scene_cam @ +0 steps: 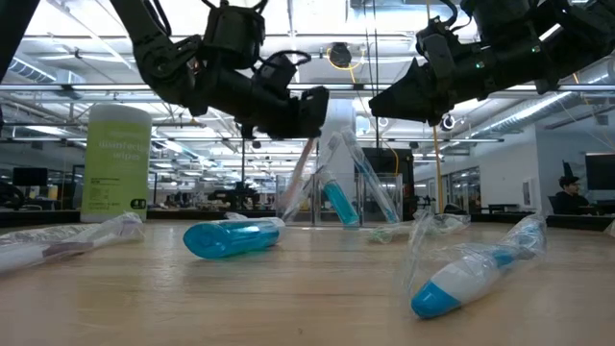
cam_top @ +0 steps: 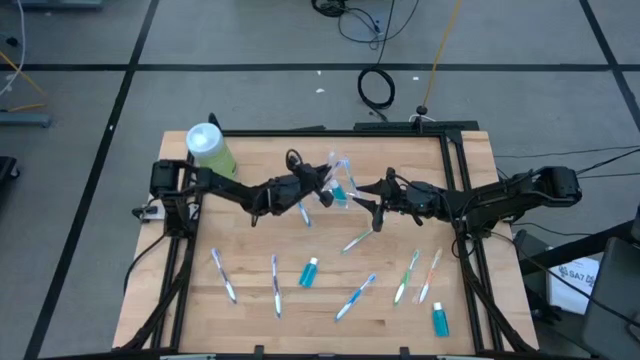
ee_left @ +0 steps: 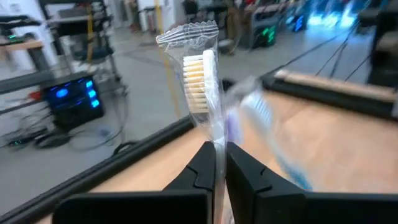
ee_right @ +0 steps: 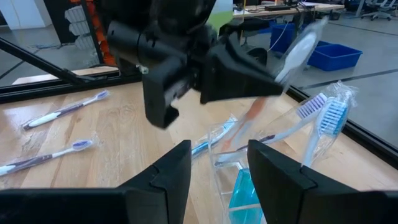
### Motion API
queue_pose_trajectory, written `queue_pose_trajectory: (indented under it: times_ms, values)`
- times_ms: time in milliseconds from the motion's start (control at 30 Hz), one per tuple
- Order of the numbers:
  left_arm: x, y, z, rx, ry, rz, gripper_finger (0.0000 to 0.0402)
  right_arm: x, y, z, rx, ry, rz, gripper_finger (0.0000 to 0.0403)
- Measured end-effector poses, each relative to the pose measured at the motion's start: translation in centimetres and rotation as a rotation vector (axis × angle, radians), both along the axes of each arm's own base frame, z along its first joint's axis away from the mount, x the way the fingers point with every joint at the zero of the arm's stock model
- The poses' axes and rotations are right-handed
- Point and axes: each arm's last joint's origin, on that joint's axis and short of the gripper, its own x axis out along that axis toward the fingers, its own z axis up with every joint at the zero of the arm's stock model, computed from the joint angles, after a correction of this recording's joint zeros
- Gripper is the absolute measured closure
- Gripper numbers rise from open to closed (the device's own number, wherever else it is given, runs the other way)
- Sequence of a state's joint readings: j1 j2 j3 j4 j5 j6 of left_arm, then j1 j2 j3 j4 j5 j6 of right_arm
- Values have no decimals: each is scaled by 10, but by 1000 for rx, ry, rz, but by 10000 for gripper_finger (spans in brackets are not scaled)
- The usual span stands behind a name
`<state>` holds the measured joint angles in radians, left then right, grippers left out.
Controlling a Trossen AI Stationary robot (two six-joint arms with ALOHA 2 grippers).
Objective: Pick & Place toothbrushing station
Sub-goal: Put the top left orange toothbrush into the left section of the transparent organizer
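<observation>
Left gripper (ee_left: 219, 163) pinches a wrapped white-bristled toothbrush (ee_left: 200, 78) with its handle end in the small clear plastic cup (ee_right: 239, 180). Lower it vertically into that cup. Right gripper (ee_right: 219, 163) spread beside the cup; keep clear.

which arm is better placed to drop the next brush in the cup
Left. The left gripper is shut on a wrapped toothbrush, its handle end already in the cup. The right gripper hangs open by the cup, holding nothing, so it would first have to fetch a brush.
</observation>
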<state>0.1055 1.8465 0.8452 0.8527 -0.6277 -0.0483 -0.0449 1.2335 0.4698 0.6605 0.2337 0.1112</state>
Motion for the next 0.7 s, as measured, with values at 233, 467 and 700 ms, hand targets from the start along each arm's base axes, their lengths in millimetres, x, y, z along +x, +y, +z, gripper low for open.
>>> queue_pose_trajectory:
  times_ms: [233, 467, 700]
  values:
    - [-2, -7, -11, -93, 41, 23, 389, 0, 0, 0, 0, 0, 0, 250]
    - [-3, -6, -13, -91, 70, 30, 354, 0, 0, 0, 0, 0, 0, 250]
    - [-5, -7, -22, -136, 154, -4, 348, 0, 0, 0, 0, 0, 0, 250]
